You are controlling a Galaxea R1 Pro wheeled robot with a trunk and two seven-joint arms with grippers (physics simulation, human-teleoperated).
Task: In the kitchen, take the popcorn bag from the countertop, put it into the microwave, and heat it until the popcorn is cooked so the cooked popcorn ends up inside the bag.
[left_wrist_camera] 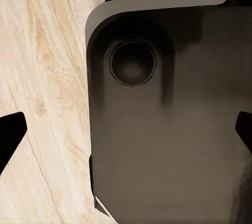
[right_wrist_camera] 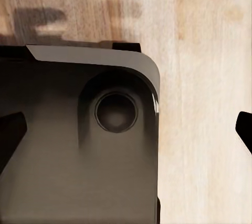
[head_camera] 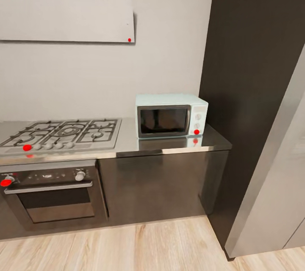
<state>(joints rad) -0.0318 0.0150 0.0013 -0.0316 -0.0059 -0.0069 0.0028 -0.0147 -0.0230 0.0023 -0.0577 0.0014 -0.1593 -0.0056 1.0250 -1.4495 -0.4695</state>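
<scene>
While the robot stands back from the kitchen run, the head view lists: one long grey brushed-steel countertop [head_camera: 127, 146] over dark cabinet fronts; one small mint-blue box microwave [head_camera: 171, 115] with dark glass door shut, near the countertop's right end against the wall; one steel gas hob [head_camera: 61, 133] set flush toward the left end; one built-in steel oven [head_camera: 53, 192] below it.

Popcorn bag: not seen on the visible stretch of countertop; location cannot be told.

Step in hand, by judgement: approach and search, nothing grasped. Next move likely calls for turning head or base to find the bag.

Wrist views add: pale wood-plank floor [left_wrist_camera: 42, 77], the robot's dark base [left_wrist_camera: 168, 129]. Left gripper [left_wrist_camera: 126, 134] and right gripper [right_wrist_camera: 126, 134]: dark fingertips at opposite frame edges, spread wide, holding nothing.
</scene>
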